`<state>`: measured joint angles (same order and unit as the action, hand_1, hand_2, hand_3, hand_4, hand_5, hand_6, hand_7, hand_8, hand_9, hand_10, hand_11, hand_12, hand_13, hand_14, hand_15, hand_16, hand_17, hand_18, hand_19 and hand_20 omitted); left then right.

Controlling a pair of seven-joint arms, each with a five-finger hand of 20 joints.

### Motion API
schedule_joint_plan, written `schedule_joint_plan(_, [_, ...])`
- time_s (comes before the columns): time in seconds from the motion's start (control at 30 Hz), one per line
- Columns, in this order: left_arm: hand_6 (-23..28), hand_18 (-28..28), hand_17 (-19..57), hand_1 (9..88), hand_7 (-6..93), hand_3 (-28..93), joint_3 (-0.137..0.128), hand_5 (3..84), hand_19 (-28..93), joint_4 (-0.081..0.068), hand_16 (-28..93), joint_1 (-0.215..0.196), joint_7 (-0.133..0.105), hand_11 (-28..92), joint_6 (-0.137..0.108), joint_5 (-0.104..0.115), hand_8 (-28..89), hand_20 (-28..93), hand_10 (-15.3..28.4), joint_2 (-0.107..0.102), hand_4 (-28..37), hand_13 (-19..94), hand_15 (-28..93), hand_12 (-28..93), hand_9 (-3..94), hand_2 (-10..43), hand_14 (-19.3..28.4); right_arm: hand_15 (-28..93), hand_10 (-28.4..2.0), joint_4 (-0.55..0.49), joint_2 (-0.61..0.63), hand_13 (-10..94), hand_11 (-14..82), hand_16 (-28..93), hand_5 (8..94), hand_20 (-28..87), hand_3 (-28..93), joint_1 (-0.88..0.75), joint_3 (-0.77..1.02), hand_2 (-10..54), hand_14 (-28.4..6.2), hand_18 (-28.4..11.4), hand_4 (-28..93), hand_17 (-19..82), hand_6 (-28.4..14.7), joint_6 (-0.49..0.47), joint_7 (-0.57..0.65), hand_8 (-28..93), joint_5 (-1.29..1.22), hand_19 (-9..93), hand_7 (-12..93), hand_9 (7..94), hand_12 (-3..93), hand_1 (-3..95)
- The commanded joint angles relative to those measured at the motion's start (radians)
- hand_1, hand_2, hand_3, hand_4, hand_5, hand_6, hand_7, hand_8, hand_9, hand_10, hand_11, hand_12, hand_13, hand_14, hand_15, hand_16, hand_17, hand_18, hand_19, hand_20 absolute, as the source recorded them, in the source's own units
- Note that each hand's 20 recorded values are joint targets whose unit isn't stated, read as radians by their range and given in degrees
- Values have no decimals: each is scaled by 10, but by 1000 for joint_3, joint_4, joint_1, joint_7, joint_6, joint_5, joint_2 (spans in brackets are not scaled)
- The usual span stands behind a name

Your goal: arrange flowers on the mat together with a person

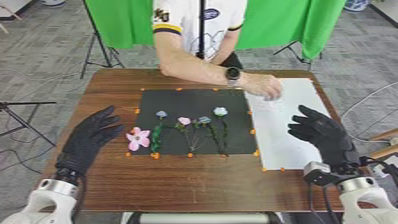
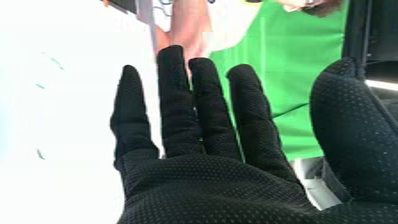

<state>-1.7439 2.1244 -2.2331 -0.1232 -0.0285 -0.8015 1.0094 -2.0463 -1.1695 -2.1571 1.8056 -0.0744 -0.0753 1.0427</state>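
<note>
Head view, with the black mat [image 1: 235, 146] as landmark: flowers lie in a rough row upon it, their stems toward me; from left to right these are a blue flower [image 1: 161, 114] on a thick green stem, a pink flower [image 1: 184, 121], a greyish-blue flower [image 1: 204, 120] and a white flower [image 1: 220, 111]; a larger pink blossom [image 1: 138, 139] lies at the mat's left edge; orange markers border the mat; immediately right of the mat is a white sheet [image 1: 286, 145]; my left hand [image 1: 84, 141] is held left of the mat, fingers relaxed and slightly bent, grasping nothing; my right hand [image 1: 322, 134] is right of the mat, by the sheet's outer edge, open and empty; in the right wrist view its fingers [image 2: 211, 110] extend nearly straight, the thumb apart; a person's hand [image 1: 264, 86], with a dark wristwatch [image 1: 233, 75], reaches down beyond the mat's far right corner, over the sheet; I cannot tell whether it grips anything.
</note>
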Motion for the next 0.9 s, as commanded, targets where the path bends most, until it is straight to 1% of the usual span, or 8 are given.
schedule_joint_plan(0.03, [30,208,-66,248,228,698,-24,330,503,1,-21,-21,-2,281,-14,-17,-111,117,120,-24,-259,267,480,180,299,-22,143,280,-143,-2,7,378,113,247,414,239,881,-4,-5,32,-123,-212,-239,110,-28,6,-10,-89,6,418,130,433,225,178])
schedule_joint_plan(0.13, [29,208,-66,246,229,699,-36,330,503,7,-21,-31,-1,280,-9,-19,-111,116,119,-37,-258,267,480,180,299,-22,143,280,-144,1,4,379,114,247,418,240,882,6,-17,29,-123,-212,-240,110,-33,0,3,-89,3,420,134,435,226,175])
schedule_joint_plan(0.27, [30,208,-66,247,229,697,-43,330,503,12,-21,-59,0,280,-14,-14,-111,116,119,-22,-259,267,480,180,299,-22,142,280,-145,0,-7,379,114,247,417,241,880,4,-11,28,-124,-213,-242,109,-38,-25,12,-89,32,422,132,436,226,175])
schedule_joint_plan(0.4, [29,208,-66,247,228,697,-27,330,503,2,-21,-32,3,279,-7,-20,-111,116,119,-28,-259,267,480,181,299,-21,143,279,-145,-2,5,379,114,247,417,240,882,0,-3,26,-124,-212,-242,109,-40,13,-6,-88,13,421,130,435,226,175])
schedule_joint_plan(0.6, [30,208,-66,246,227,698,-38,330,503,14,-21,-66,-11,279,-24,-14,-111,115,119,-15,-258,267,480,181,299,-23,143,279,-145,3,-16,377,115,247,416,239,881,2,-18,25,-124,-212,-243,108,-41,-20,0,-87,26,419,131,433,227,177])
schedule_joint_plan(0.7, [28,208,-67,246,227,698,-14,328,504,-2,-20,-25,-4,279,-19,-12,-111,116,119,-20,-258,268,480,181,299,-23,143,279,-145,0,-11,378,114,248,415,239,881,-3,-16,27,-123,-212,-243,109,-41,13,-10,-87,16,420,132,433,226,176])
schedule_joint_plan(0.8, [28,208,-66,246,227,697,-30,327,503,6,-20,-43,-6,278,-22,-15,-111,116,119,-29,-259,268,480,181,299,-23,143,281,-145,9,-15,379,115,248,419,242,881,19,-31,27,-123,-212,-243,109,-41,-4,-3,-88,15,426,136,434,226,177])
schedule_joint_plan(0.9, [28,208,-66,246,228,698,-43,327,503,14,-20,-69,-14,279,-34,-6,-111,116,119,-17,-258,268,480,181,299,-23,144,282,-145,7,-23,379,117,248,418,241,881,15,-27,28,-123,-212,-243,108,-41,-26,1,-89,36,424,137,436,227,177])
